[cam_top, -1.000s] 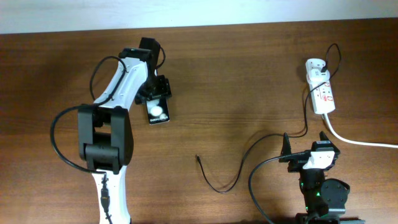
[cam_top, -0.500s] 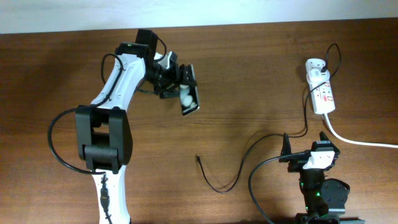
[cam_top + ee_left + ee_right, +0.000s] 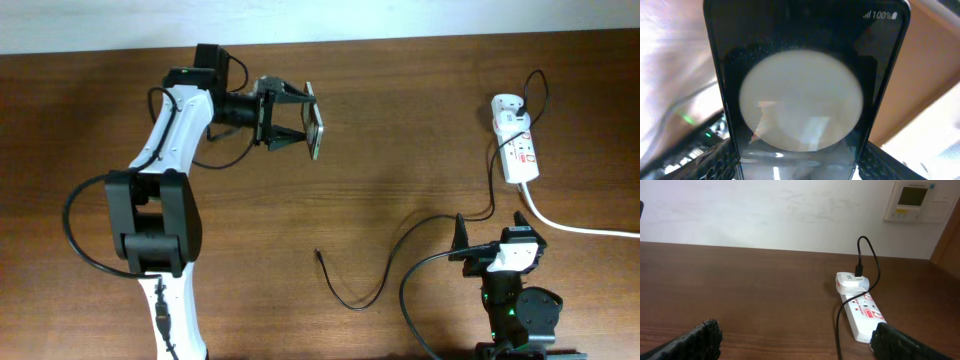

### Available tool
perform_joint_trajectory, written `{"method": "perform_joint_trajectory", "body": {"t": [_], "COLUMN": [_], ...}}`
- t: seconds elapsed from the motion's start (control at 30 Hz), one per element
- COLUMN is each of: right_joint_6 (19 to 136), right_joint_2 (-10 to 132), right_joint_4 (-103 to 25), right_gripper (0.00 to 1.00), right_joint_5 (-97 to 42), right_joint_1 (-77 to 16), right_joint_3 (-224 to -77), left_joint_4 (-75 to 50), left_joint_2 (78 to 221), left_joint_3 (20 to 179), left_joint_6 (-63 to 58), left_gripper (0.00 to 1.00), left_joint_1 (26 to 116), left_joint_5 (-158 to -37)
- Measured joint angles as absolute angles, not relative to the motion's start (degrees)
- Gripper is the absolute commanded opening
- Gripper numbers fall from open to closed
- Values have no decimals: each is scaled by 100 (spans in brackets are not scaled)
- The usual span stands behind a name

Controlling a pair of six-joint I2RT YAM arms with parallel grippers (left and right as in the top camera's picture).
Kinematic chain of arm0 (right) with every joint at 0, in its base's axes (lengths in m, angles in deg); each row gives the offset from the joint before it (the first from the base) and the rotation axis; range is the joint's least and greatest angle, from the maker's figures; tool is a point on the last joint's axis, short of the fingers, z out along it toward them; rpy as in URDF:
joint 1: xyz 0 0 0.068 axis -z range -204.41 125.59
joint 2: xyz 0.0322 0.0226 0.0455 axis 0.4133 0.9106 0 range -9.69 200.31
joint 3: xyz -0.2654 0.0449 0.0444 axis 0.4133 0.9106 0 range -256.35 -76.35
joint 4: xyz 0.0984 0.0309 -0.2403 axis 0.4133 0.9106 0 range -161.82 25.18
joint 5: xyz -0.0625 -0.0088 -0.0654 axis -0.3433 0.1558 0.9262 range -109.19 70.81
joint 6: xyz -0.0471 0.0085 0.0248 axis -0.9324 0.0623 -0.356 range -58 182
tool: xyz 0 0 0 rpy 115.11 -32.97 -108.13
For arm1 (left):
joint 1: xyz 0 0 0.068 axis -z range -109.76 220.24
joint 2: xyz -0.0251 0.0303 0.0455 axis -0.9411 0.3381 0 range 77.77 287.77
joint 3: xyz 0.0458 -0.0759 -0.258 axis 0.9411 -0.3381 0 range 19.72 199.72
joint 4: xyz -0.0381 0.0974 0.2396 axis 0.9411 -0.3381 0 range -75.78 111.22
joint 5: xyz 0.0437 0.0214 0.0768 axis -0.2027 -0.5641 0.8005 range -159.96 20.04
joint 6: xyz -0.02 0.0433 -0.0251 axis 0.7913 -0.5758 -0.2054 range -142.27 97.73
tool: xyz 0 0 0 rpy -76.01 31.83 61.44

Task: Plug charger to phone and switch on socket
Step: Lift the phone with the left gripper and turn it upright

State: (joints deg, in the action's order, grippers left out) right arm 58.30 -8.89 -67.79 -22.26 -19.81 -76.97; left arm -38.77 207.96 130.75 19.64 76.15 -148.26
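overhead: the left gripper (image 3: 305, 120) is clamped on the phone (image 3: 316, 122), which it holds edge-on to the camera toward 12 o'clock. the charger (image 3: 357, 306) lies loose near 6 o'clock, its tip on bare wood. the socket (image 3: 520, 152) sits at 2 o'clock. the right gripper (image 3: 490, 228), at 5 o'clock, has its fingers spread apart.

Left gripper (image 3: 308, 120) aloft, turned sideways, clamped on phone (image 3: 317, 122); right gripper (image 3: 490, 226) (arm folded) jaws apart.
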Motion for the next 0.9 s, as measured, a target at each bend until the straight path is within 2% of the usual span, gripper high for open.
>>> {"method": "perform_joint_trajectory", "body": {"t": [0.33, 0.9], "right_joint_6": [5830, 5830], "right_joint_2": [-889, -889], "right_joint_4": [-6779, -6779], "right_gripper": [99, 99], "right_joint_5": [-2226, -2226], "right_joint_1": [-1981, -1981], "right_joint_3": [-7697, -7697], "left_joint_4": [-3874, -3874], "left_joint_2": [20796, 20796], "left_joint_3": [13075, 13075], "left_joint_6": [3776, 3935], "left_gripper": [0, 0], "left_joint_1": [7615, 7615], "left_joint_5": [-15456, -15663]}}
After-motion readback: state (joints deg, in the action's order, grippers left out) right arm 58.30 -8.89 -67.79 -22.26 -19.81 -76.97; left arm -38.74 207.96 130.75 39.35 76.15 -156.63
